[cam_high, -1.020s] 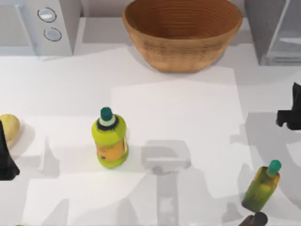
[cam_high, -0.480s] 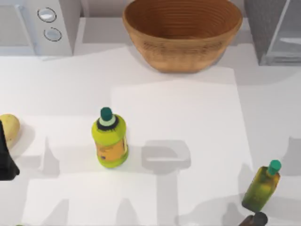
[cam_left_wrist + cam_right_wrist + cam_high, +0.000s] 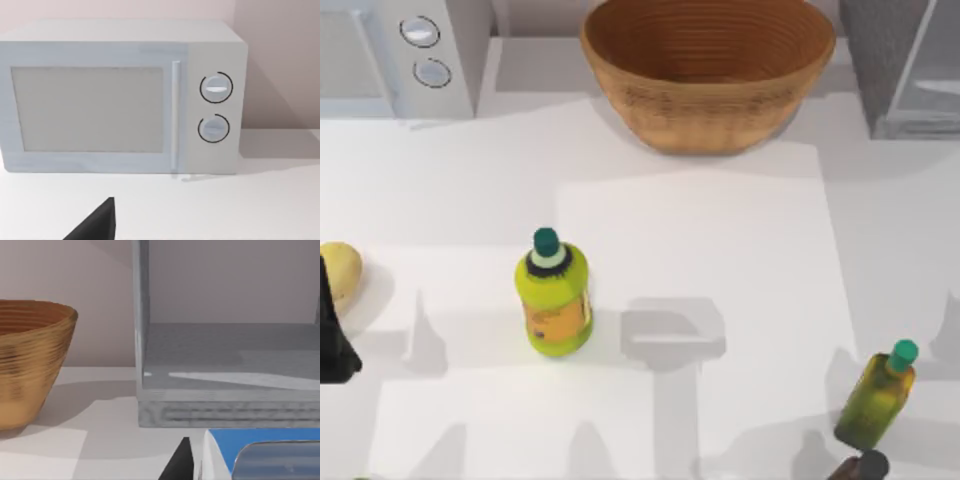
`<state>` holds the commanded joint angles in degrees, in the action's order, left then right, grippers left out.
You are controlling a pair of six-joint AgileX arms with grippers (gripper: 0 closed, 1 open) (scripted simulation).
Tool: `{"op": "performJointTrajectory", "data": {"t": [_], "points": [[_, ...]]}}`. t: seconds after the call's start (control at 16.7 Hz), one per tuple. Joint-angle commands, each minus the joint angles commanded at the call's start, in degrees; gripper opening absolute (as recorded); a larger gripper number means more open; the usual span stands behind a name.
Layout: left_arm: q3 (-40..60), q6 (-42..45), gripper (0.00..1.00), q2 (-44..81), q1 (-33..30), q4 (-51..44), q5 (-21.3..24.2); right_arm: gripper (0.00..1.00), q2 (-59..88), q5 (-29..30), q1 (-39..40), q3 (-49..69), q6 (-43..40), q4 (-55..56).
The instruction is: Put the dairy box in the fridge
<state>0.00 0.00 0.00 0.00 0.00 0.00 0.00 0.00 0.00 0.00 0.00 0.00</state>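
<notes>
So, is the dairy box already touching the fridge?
Apart. In the right wrist view, the dairy box sits near the camera, and a strip of white table shows between it and the fridge.

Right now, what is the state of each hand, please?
Left hand: cannot be told, parked at the table's left edge.
Right hand: holding the milk carton, facing the open fridge.

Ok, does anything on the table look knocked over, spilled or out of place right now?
Nothing stands out. Both bottles stand upright, the bowl sits level, and the microwave is shut. The blue carton sits close before the open fridge.
</notes>
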Motion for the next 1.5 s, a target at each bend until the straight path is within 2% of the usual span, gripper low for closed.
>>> {"op": "performJointTrajectory", "data": {"t": [0.3, 0.54, 1.14, 1.5], "points": [[0.0, 0.0, 1.00, 0.0, 0.0, 0.0, 0.0, 0.00, 3.8, -1.0, -0.3, 1.8, 0.3, 3.0], [0.0, 0.0, 1.00, 0.0, 0.0, 0.0, 0.0, 0.00, 17.0, -4.1, -1.7, 7.4, 0.7, 11.5], [0.0, 0.0, 1.00, 0.0, 0.0, 0.0, 0.0, 0.00, 77.9, -13.2, -7.3, 31.4, 1.7, 42.9], [0.0, 0.0, 1.00, 0.0, 0.0, 0.0, 0.0, 0.00, 109.4, -15.2, -12.4, 47.5, 1.3, 60.8]]}}
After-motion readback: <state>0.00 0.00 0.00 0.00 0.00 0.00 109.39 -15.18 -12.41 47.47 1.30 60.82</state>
